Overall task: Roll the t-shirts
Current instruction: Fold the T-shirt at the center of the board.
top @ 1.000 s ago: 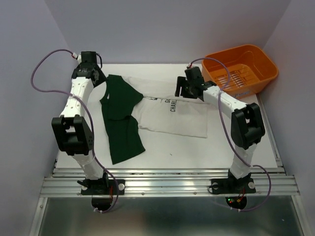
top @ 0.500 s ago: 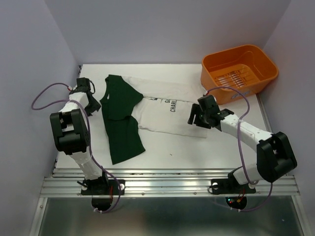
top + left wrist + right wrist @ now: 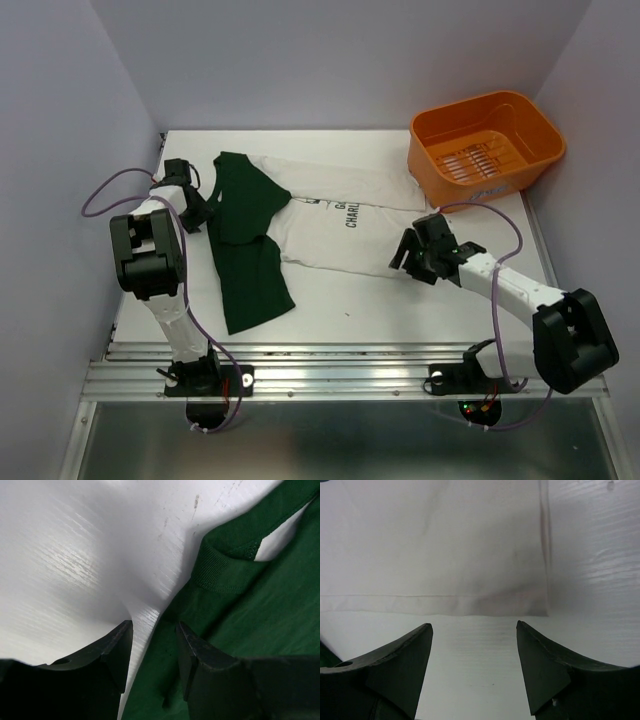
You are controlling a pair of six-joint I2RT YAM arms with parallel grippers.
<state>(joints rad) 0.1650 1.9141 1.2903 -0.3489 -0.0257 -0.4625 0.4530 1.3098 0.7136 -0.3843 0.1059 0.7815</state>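
The table holds your t-shirt, laid flat, with 2 sets of fingers at its ends.
The white and green t-shirt is spread out in the middle, and an orange basket sits at the far right corner. Your right fingers are wide apart, low over the white bottom corner. Your left fingers have a narrow gap, at the green neck edge.

Bright, even overhead light. Glare streaks on table; left gripper casts soft shadow; close foreground blurred.
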